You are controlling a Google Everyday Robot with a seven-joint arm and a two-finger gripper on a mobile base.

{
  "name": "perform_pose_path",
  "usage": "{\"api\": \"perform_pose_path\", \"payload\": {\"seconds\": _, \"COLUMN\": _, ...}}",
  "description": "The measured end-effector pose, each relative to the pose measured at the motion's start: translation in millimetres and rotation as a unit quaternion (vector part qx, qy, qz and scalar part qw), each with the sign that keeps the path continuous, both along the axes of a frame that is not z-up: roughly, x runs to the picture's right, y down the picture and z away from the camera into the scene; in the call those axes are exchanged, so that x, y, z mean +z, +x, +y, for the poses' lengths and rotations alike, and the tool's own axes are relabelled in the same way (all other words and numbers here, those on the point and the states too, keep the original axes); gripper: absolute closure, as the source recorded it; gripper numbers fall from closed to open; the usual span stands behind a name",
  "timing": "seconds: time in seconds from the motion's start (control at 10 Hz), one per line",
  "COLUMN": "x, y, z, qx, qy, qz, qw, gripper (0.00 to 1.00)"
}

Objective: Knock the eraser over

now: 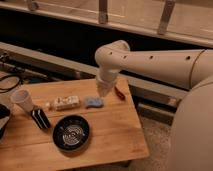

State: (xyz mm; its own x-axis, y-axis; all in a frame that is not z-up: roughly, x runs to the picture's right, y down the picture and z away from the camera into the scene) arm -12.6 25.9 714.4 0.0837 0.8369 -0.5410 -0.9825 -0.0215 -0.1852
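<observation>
The eraser (pixel 40 118) looks like a dark block with a pale edge, standing at the table's left between the paper cup and the black bowl. My gripper (pixel 105 93) hangs shut at the end of the white arm. It sits well above the table's far right part, just right of a blue sponge (pixel 94 102). It is well to the right of the eraser and apart from it. The arm's wrist is above the gripper.
On the wooden table (pixel 115 135) lie a white packet (pixel 65 103), a paper cup (pixel 22 100), a black bowl (pixel 71 132) and a small red thing (pixel 119 93) at the far edge. A dark ledge runs behind the table.
</observation>
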Motion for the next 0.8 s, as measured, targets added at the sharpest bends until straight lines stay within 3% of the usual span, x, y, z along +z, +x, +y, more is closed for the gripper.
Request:
{"api": "perform_pose_path", "payload": {"seconds": 0.2, "x": 1.6, "y": -2, "z": 1, "qx": -0.006, "qy": 0.001, "qz": -0.003, "qw": 1.0, "gripper": 1.0}}
{"api": "perform_pose_path", "payload": {"seconds": 0.5, "x": 15.9, "y": -35, "z": 5, "qx": -0.022, "qy": 0.001, "qz": -0.012, "qw": 0.9997, "gripper": 1.0}}
{"api": "perform_pose_path", "payload": {"seconds": 0.8, "x": 17.8, "y": -32, "z": 7, "qx": -0.028, "qy": 0.004, "qz": -0.011, "qw": 0.9995, "gripper": 1.0}}
